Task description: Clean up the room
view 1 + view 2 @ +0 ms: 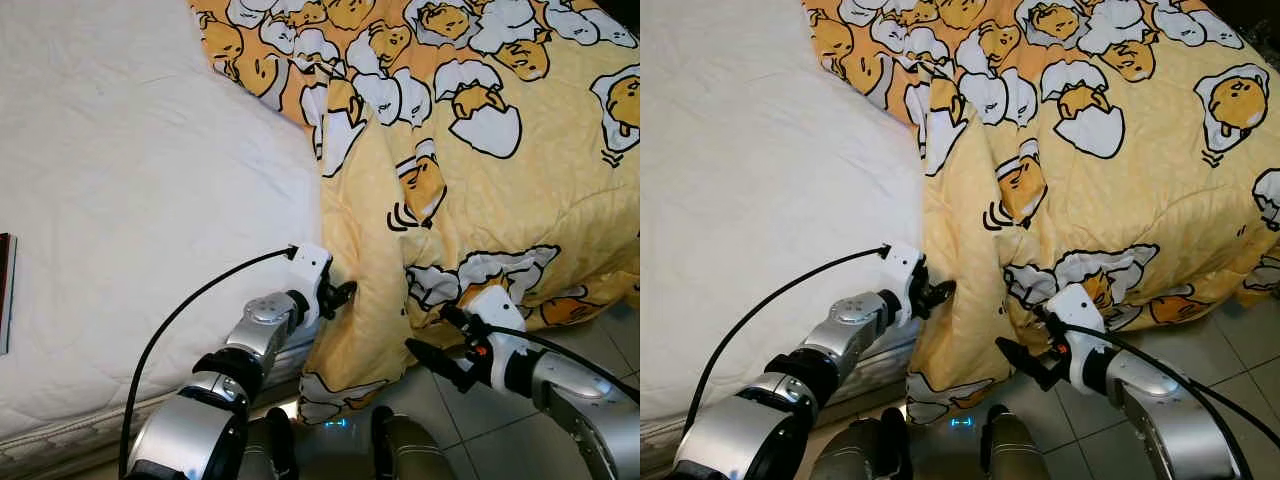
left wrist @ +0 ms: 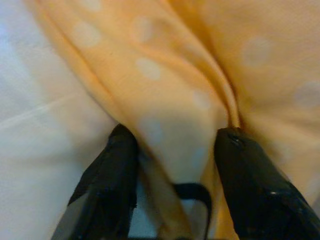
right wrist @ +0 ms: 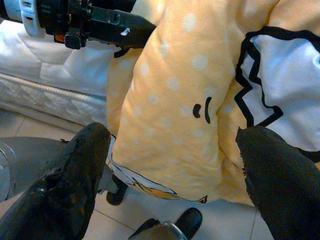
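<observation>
A: status L side?
B: left gripper [image 1: 343,294] at the near edge of the mattress [image 1: 140,200], right where the blanket [image 1: 480,200] hangs over the bed's side. Fingers [image 2: 112,170] spread partway w/ a yellow fold of blanket between them. Fold touches both fingers in wrist view, but can't tell if it's truly pinched.

A: R side?
B: right gripper [image 1: 432,352] lower down, over the floor [image 1: 470,425], just beside the blanket's hanging edge. Fingers wide apart, nothing held. Dangling fold sits ahead of the gap in wrist view, not between the tips.

A: blanket pos?
B: yellow, egg-character print. Covers the far right part of the bed and spills over the near edge toward the floor. Lowest corner hangs between the two grippers, above the robot's legs [image 1: 400,445]. Left boundary runs diagonal from the far edge down to the L gripper.

A: free room?
B: bare white sheet over the whole left part of the mattress, wide open. Dark book-like item [image 1: 6,290] at the left edge of the bed, well apart from both grippers. Tiled floor visible near right, below the blanket's hem. Black cable [image 1: 190,300] arcs over the mattress's near edge to the L wrist.
</observation>
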`<state>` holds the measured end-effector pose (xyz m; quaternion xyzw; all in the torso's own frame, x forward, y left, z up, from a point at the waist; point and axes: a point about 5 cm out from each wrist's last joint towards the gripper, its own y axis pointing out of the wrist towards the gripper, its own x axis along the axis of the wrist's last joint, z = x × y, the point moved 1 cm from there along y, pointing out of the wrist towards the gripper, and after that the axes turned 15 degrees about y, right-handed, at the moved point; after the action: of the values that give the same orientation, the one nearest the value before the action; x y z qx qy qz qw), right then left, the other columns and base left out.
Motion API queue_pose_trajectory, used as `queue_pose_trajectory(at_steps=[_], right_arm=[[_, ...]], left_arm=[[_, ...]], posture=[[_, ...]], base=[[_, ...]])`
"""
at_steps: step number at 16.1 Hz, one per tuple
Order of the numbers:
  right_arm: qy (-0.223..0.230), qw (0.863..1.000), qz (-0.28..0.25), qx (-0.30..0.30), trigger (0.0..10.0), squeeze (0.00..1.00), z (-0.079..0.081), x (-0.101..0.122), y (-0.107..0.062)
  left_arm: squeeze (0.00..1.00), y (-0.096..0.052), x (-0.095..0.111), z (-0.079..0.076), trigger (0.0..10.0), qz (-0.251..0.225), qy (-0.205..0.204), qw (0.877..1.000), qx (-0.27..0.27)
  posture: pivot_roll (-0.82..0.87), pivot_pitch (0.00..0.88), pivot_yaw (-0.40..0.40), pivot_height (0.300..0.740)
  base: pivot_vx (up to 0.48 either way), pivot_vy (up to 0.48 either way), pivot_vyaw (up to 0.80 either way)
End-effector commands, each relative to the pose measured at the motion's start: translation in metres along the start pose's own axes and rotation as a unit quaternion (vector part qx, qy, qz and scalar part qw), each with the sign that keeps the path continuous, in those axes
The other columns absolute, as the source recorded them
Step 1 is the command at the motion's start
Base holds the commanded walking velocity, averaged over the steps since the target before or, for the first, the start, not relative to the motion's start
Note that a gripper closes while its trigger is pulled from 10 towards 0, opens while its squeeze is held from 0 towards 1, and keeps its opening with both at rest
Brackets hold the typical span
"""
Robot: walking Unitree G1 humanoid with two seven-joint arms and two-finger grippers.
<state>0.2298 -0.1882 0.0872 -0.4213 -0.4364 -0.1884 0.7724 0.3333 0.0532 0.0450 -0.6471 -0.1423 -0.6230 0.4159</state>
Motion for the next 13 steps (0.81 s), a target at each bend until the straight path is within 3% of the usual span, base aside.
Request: queue_pose_trajectory(at_steps=[1, 13], right_arm=[[0.000, 1.000, 0.009, 0.009, 10.0, 0.00, 0.0018, -0.0041, 0.0017], [-0.012, 0.999, -0.001, 0.031, 10.0, 0.00, 0.0061, -0.0012, 0.0046]], left_arm=[[0.00, -0.0007, -0.0077, -0.0064, 0.0, 0.007, -0.003, 1.000, -0.012], [0.00, -0.0036, -0.0091, -0.0033, 0.0, 0.002, -0.018, 1.000, -0.025]], posture=[[-0.22, 0.254, 0.068, 0.740], [-0.22, 0.222, 0.070, 0.740]], base=[[0.000, 0.000, 0.00], [0.000, 0.000, 0.00]])
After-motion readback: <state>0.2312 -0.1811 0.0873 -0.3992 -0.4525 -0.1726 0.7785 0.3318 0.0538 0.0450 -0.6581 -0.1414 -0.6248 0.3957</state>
